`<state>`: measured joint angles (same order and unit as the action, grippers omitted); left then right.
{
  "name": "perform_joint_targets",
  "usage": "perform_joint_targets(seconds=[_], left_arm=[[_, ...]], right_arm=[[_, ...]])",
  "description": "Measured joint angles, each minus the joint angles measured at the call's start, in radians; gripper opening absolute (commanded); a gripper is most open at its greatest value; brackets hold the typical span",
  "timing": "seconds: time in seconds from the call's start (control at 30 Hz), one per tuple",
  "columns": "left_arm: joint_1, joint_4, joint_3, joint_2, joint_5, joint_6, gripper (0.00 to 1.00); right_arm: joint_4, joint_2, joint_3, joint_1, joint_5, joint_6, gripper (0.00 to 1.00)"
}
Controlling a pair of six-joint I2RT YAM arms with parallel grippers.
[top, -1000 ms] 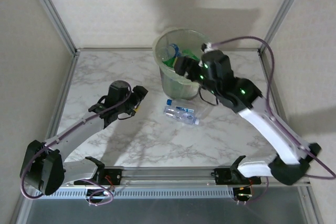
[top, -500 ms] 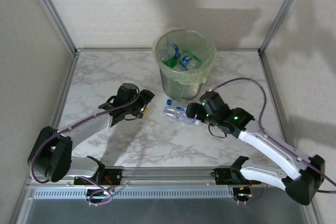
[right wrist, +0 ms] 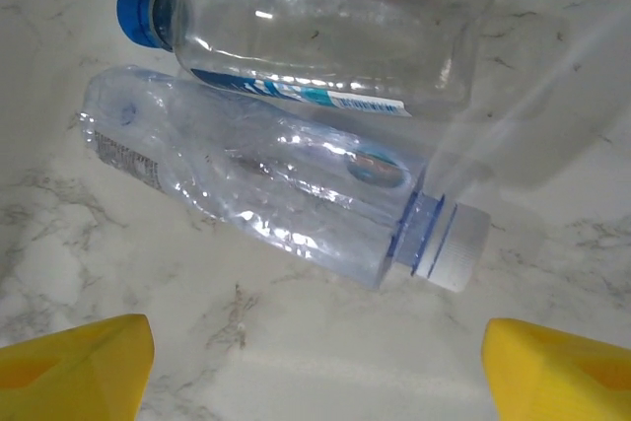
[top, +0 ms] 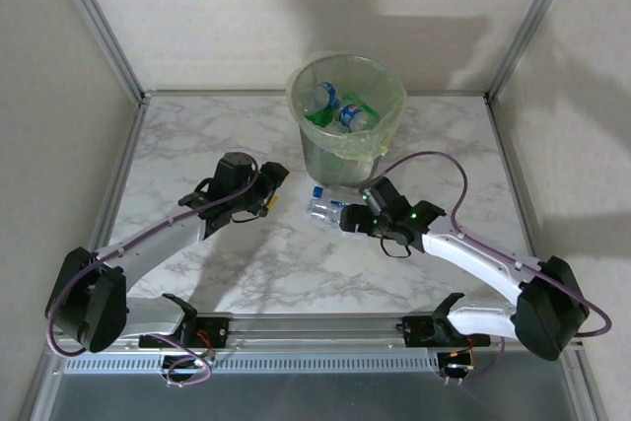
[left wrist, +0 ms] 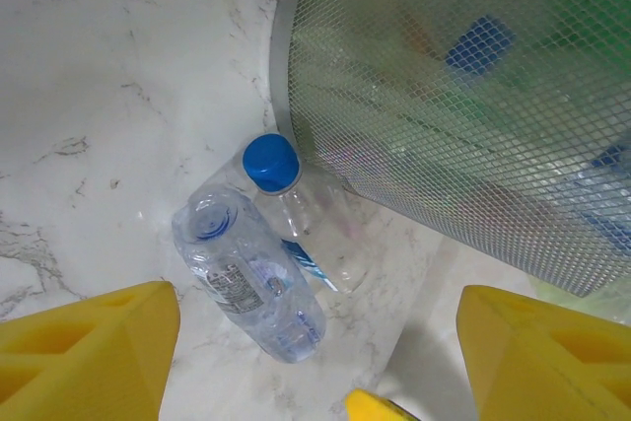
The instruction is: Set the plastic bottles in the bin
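Left arm (top: 158,234) runs low over the table (top: 187,135), elbow bent. The left hand (top: 270,182) is aimed at the foot of the bin (top: 340,160), jaws apart, nothing between them. In its wrist view the left hand (left wrist: 315,352) shows both yellow fingers (left wrist: 89,337) wide, cut off by the frame edge.

Right arm (top: 473,253) lies stretched and low. The right hand (top: 351,220) is down at the near right end of the pair of bottles (top: 330,208) and open; its fingers (right wrist: 74,362) are spread wide and touch neither bottle.

The pair lies side by side on the table, touching, just beside the bin's base: blue-capped bottle (right wrist: 325,36) nearer the bin, pale-capped bottle (right wrist: 266,179) facing the opposite way.

More bottles inside the bin (top: 330,105) — count unclear. Through the bin's mesh wall (left wrist: 473,96), only blurred blue and green patches.
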<state>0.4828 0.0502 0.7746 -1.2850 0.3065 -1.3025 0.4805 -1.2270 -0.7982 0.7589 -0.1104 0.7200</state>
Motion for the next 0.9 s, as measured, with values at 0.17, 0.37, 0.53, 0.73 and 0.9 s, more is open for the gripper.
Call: perform_joint_targets(seconds=[0.17, 0.37, 0.53, 0.73, 0.9], left_arm=[[-0.006, 0.003, -0.003, 0.005, -0.004, 0.000, 0.75], [-0.015, 0.003, -0.035, 0.043, -0.015, -0.006, 0.75], [-0.018, 0.005, -0.079, 0.088, -0.019, -0.021, 0.75], [-0.021, 0.004, -0.092, 0.099, -0.031, -0.034, 0.75], [-0.021, 0.003, -0.092, 0.099, -0.035, -0.037, 0.75]], right_arm=[[-0.022, -0.073, -0.040, 0.000, 0.002, -0.061, 0.87], [-0.049, -0.163, -0.093, 0.000, 0.012, -0.114, 0.86], [-0.063, -0.218, -0.116, 0.000, 0.014, -0.143, 0.85], [-0.082, -0.254, -0.121, 0.000, 0.014, -0.169, 0.85], [-0.105, -0.279, -0.121, 0.000, 0.010, -0.189, 0.84]])
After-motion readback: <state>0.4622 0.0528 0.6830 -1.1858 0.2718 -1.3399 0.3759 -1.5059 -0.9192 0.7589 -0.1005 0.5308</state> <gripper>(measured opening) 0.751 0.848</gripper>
